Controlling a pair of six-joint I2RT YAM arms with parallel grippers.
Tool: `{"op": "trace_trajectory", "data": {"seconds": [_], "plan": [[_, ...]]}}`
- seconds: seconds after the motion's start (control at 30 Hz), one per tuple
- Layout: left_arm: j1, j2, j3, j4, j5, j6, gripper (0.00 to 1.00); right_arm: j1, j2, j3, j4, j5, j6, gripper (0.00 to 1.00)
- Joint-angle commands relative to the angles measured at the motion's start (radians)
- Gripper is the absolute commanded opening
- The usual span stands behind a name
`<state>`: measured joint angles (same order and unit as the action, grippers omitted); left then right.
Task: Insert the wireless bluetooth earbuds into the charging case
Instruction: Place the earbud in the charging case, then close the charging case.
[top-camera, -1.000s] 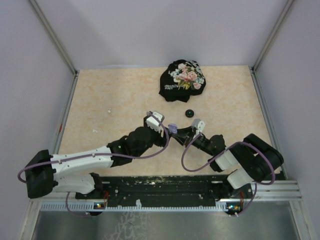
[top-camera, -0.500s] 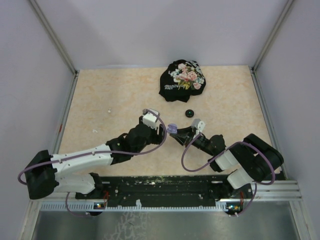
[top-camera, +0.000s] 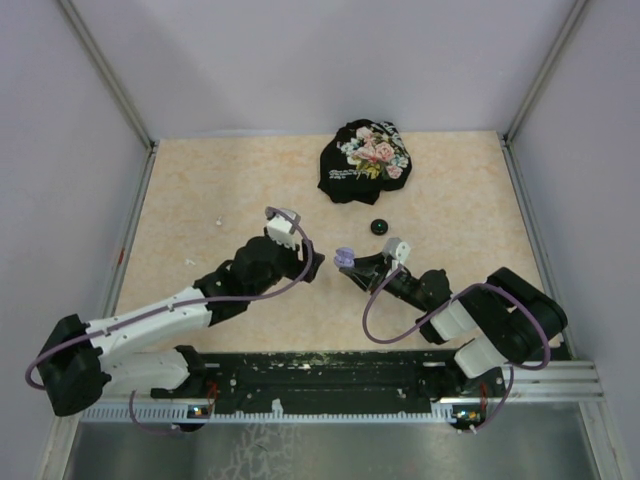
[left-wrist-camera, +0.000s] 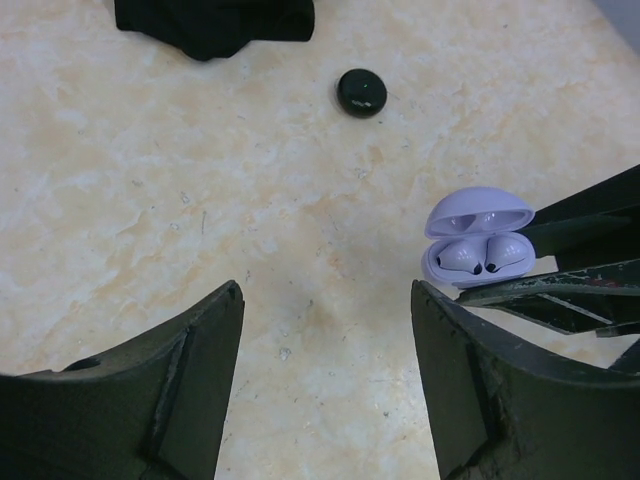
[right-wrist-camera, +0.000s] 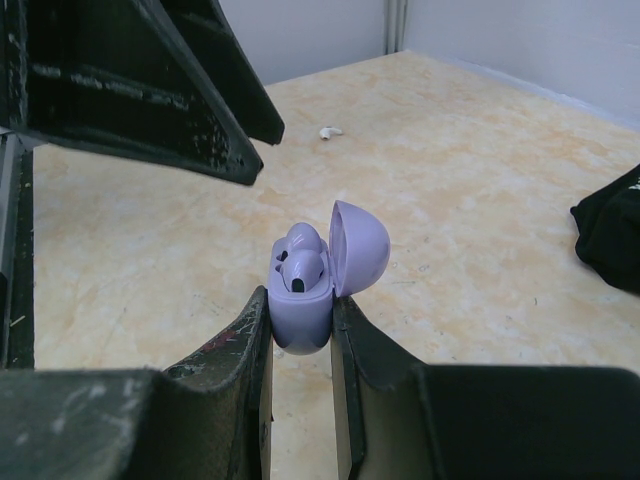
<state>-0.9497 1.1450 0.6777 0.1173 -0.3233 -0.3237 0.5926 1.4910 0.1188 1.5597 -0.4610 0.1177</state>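
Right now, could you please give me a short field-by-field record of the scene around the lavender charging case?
right gripper: shut on open-lidded lavender plastic charging case
lavender earbuds: two, seated in case
left gripper: open, empty, beside case
small round black puck: on table, beyond case
black floral cloth: far edge of table
tiny white piece: loose on table, left side

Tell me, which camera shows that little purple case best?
The left wrist view: it looks down into the open case, so both earbuds seated inside show. The right wrist view gives it side-on, pinched in the right gripper, one earbud partly hiding the other. The top view shows only a small lavender speck.
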Motion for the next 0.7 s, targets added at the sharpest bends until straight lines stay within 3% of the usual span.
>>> {"op": "trace_trajectory", "data": {"seconds": [0.0, 0.33, 0.67], "plan": [[0.070, -0.077, -0.028, 0.091, 0.219, 0.008, 0.74, 0.003, -0.031, 0.016, 0.168, -0.012, 0.018, 0.00], [0.146, -0.054, -0.020, 0.199, 0.556, -0.062, 0.89, 0.003, -0.042, 0.028, 0.167, -0.073, 0.039, 0.00], [0.152, 0.102, 0.017, 0.307, 0.750, -0.145, 0.93, 0.010, -0.061, 0.040, 0.169, -0.139, 0.063, 0.00]]}}
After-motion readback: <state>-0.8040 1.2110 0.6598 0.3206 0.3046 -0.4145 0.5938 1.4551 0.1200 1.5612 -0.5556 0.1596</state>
